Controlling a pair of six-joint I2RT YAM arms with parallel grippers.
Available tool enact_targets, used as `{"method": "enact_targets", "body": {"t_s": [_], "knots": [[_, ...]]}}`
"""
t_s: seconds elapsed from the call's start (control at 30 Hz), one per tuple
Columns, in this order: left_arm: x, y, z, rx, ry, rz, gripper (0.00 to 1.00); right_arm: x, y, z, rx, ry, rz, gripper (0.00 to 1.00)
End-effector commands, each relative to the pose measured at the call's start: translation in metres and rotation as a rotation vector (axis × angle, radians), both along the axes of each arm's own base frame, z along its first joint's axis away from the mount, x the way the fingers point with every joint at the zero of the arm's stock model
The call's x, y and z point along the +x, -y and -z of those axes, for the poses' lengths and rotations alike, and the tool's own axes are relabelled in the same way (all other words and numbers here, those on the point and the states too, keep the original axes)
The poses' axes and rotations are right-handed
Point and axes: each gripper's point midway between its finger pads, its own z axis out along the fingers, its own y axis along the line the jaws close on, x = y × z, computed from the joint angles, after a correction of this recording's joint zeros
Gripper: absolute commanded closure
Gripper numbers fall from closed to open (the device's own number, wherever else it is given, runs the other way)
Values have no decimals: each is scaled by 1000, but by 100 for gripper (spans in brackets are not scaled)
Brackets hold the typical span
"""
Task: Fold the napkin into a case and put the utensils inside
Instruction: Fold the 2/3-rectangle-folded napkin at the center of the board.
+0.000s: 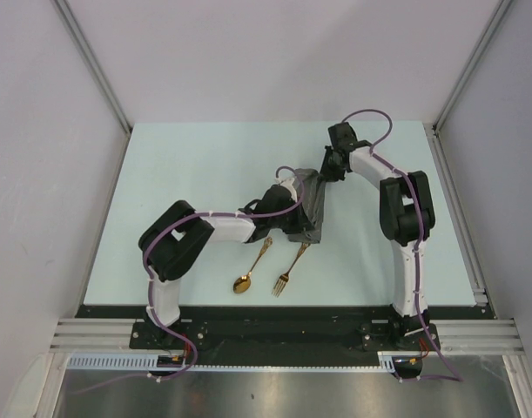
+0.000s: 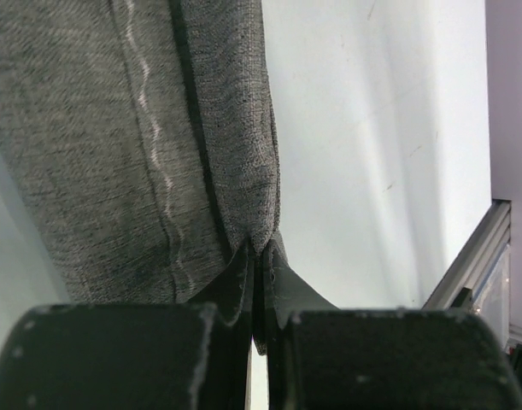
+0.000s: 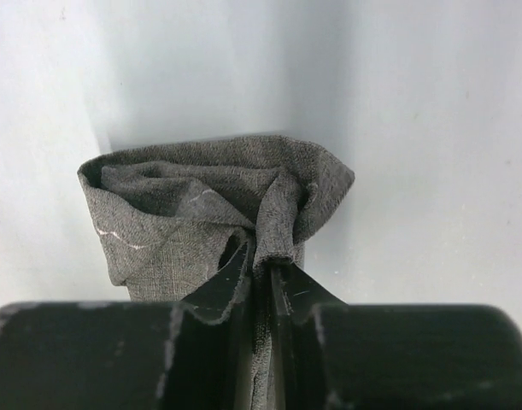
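Currently | top: napkin [image 1: 311,202] is seen folded into a narrow strip mid-table [image 1: 196,165], near end held by left gripper [image 1: 304,230], far end by right gripper [image 1: 323,176]; spoon [image 1: 253,265] and fork [image 1: 291,266] are laid just in front | left wrist: jaws are clamped on napkin edge | right wrist: jaws are clamped on bunched napkin end

1. Napkin [image 1: 313,205] is showing dark grey in a fine woven fleck, with a pale wavy stitch line running along it.
2. Spoon [image 1: 246,273] and fork [image 1: 288,273] are gleaming gold.
3. Table [image 1: 205,165] is looking pale mint-white.
4. Left arm [image 1: 226,229] and right arm [image 1: 411,266] are showing white shells and black joints, and purple cables [image 1: 367,111] are trailing along them.
5. Left gripper [image 2: 259,256] and right gripper [image 3: 261,265] are showing matte black.
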Motion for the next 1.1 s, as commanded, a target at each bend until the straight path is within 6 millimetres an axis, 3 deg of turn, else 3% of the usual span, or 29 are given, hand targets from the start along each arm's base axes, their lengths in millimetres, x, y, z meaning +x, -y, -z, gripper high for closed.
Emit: {"method": "enact_targets", "body": {"t_s": [0.0, 0.3, 0.5, 0.6, 0.93, 1.07], "knots": [[1, 18, -21, -47, -32, 66, 100, 48, 12, -40, 15, 167, 36, 88], [19, 38, -22, -52, -38, 95, 100, 70, 44, -45, -1, 185, 65, 89], [19, 37, -18, -48, -42, 92, 100, 72, 47, -39, -7, 177, 50, 91], [16, 30, -11, -38, -54, 91, 100, 69, 44, -38, -21, 171, 42, 88], [12, 1, 2, -34, -61, 67, 100, 71, 12, -60, 2, 215, 14, 82], [11, 0, 4, -36, -71, 67, 100, 72, 3, -55, 4, 193, 4, 80]]}}
